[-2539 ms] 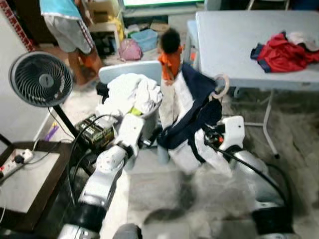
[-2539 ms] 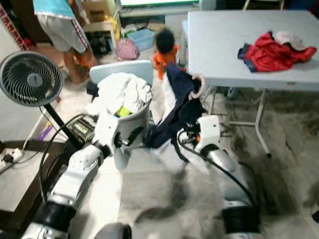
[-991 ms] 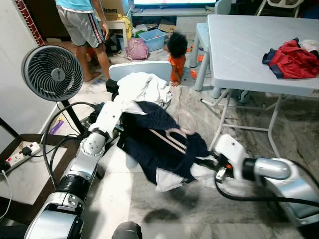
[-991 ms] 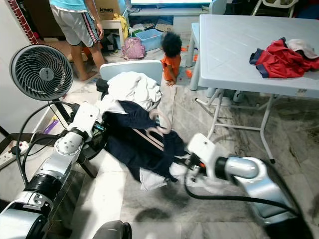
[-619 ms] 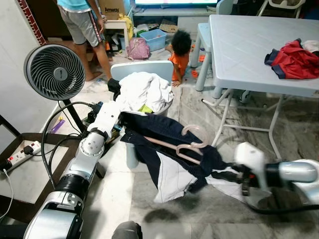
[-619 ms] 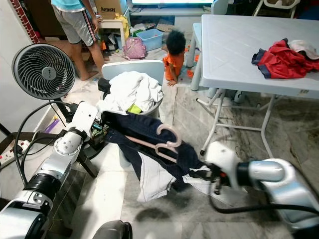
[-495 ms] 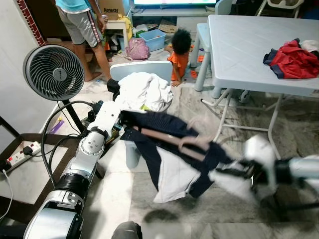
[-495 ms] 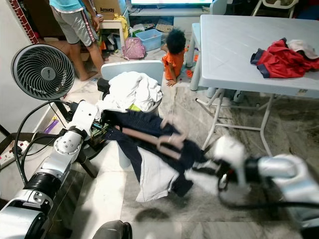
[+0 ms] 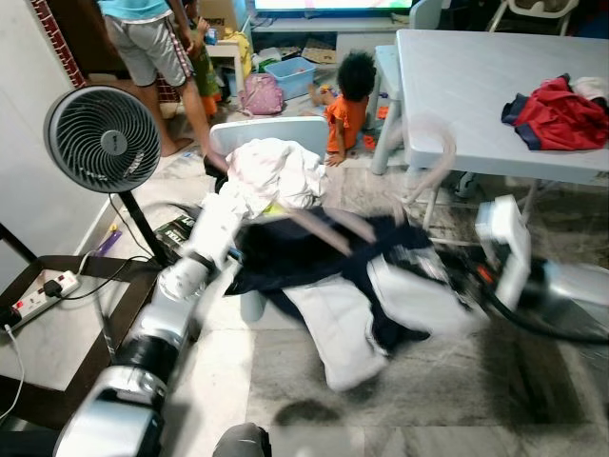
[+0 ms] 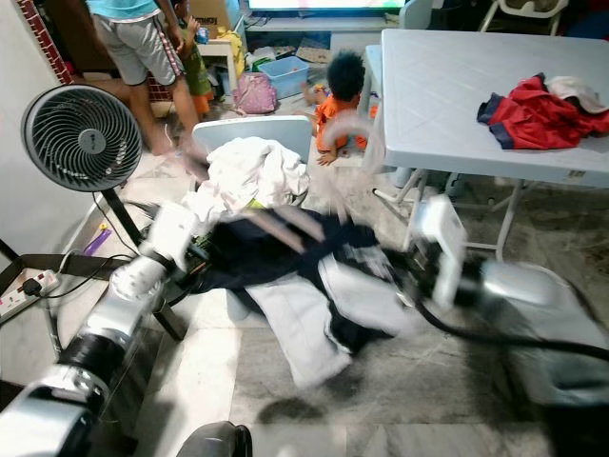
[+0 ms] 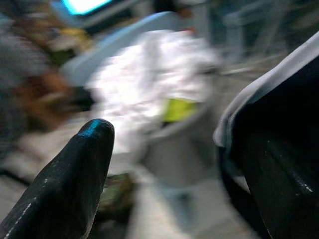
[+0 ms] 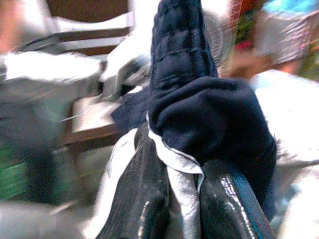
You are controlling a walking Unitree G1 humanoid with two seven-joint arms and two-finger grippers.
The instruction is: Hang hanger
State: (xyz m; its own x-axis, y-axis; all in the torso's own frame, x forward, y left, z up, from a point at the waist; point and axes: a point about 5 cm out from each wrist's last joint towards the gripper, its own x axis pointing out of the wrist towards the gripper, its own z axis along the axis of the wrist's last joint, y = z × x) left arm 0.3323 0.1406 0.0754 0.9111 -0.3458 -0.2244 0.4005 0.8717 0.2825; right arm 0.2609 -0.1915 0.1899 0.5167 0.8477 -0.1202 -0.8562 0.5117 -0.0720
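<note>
A navy jacket with white lining (image 9: 333, 257) is stretched in the air between my two arms, blurred by motion. A pink hanger (image 9: 419, 157) sticks up out of it, its hook near the table edge. My right gripper (image 12: 182, 174) is shut on a fold of the jacket, white lining pinched between its fingers; in the left eye view that gripper (image 9: 457, 276) is at the jacket's right end. My left gripper (image 11: 184, 144) stands open beside the laundry basket, the jacket's edge lying over one finger (image 11: 284, 194).
A grey basket heaped with white laundry (image 9: 271, 176) stands behind the jacket. A fan (image 9: 103, 140) and a dark side table (image 9: 57, 333) are at left. A white table (image 9: 457, 86) with red clothes (image 9: 552, 100) is at right. A child (image 9: 347, 90) and a person (image 9: 152, 48) are beyond.
My right arm has swung up and toward the table, lifting the jacket. The hanger's hook has risen with it. The left arm has stayed by the basket.
</note>
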